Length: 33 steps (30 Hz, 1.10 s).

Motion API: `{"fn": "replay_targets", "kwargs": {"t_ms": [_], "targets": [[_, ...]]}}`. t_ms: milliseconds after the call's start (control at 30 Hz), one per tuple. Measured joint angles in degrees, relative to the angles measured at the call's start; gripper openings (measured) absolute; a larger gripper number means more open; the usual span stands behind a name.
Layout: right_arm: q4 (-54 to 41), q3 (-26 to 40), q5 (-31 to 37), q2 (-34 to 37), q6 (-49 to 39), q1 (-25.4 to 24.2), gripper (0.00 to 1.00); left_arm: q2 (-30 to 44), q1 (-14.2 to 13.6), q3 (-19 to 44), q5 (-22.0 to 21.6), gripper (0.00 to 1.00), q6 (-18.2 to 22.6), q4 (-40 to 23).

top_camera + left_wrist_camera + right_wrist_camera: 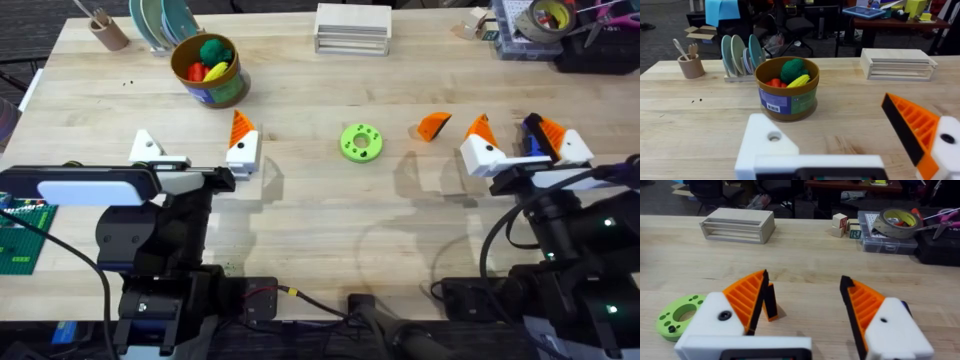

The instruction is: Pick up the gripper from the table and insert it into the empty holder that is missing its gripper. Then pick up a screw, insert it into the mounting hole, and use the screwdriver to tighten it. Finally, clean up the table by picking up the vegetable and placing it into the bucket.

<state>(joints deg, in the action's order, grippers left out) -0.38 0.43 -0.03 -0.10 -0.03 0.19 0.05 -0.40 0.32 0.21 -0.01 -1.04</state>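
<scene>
The loose orange gripper [432, 125] lies on the table just left of my right gripper [512, 128], and peeks out behind that gripper's left orange tip [771, 304]. My right gripper [804, 295] is open, both white blocks bearing orange tips. A bit of the blue screwdriver [537, 146] shows by its right finger. My left gripper [192, 132] is open and holds nothing. Its left block is the empty holder [147, 147] [765, 145], bare white with a hole. The bucket [210, 72] [787, 97] stands beyond it, holding green, yellow and red toys. The vegetable is out of view, and the screw sits in a hole of the lime-green disc.
A lime-green disc with holes [361, 142] sits mid-table. At the back stand a brown cup with sticks [108, 30], a plate rack [160, 20] and a wooden rack [352, 28]. At the far right are a parts box and a tape roll [545, 18]. A green baseplate [20, 235] lies at the left edge.
</scene>
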Motion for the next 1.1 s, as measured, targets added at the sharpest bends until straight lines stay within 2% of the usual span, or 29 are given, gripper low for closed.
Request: {"fn": "replay_targets", "kwargs": {"t_ms": [567,667,833,967,1100], "targets": [[-0.44,0.02,0.02,0.0,-0.02,0.0,0.924,0.0,0.0,0.02,1.03,0.992,-0.02,-0.05],[-0.44,0.04,-0.35,0.0,0.28,0.0,0.925,0.0,0.02,0.49,1.64,0.992,-0.65,-2.31],[-5.83,2.71,-2.02,0.0,1.42,0.0,0.923,0.07,0.02,8.15,1.66,0.992,-1.9,-16.3],[-13.03,8.06,-3.11,1.54,1.77,0.0,0.924,2.98,0.0,19.89,0.49,0.992,-2.23,-28.13],[-18.22,17.45,-3.7,5.84,1.79,0.0,0.924,11.39,0.02,33.06,-0.48,0.992,-2.42,-41.29]]}}
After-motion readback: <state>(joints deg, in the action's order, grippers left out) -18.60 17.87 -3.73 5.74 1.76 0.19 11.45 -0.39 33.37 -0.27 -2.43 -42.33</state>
